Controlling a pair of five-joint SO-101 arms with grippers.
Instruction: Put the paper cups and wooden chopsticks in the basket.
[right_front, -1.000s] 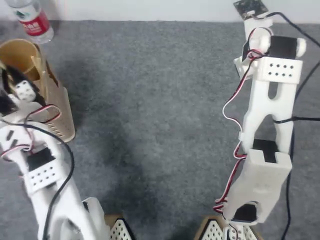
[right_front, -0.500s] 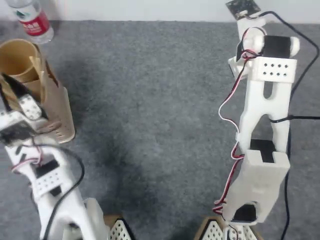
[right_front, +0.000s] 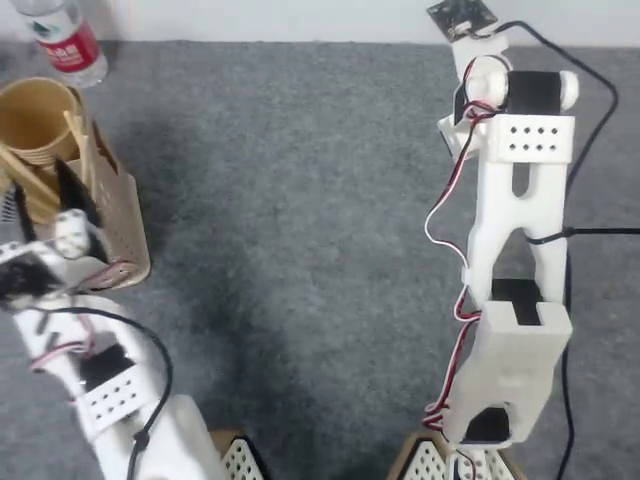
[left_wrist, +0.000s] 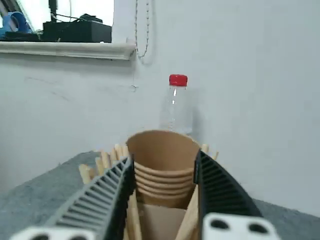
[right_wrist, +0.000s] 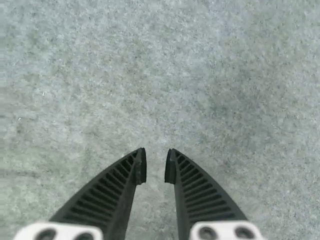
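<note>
The paper cups (right_front: 35, 118) sit stacked inside the basket (right_front: 118, 228), with the wooden chopsticks (right_front: 82, 150) leaning beside them. The left gripper (left_wrist: 162, 164) hangs open at the basket's mouth, its jaws partly spread and holding nothing. The right gripper (right_wrist: 155, 166) is well apart from the basket over the grey counter (right_front: 300, 200) (jaws barely parted, empty). A bottle (right_front: 62, 40) stands behind the basket.

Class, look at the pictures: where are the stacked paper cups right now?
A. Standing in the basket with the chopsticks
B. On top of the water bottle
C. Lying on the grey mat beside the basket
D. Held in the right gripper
A: the paper cups stand inside the basket, with the wooden chopsticks leaning beside them.
</note>
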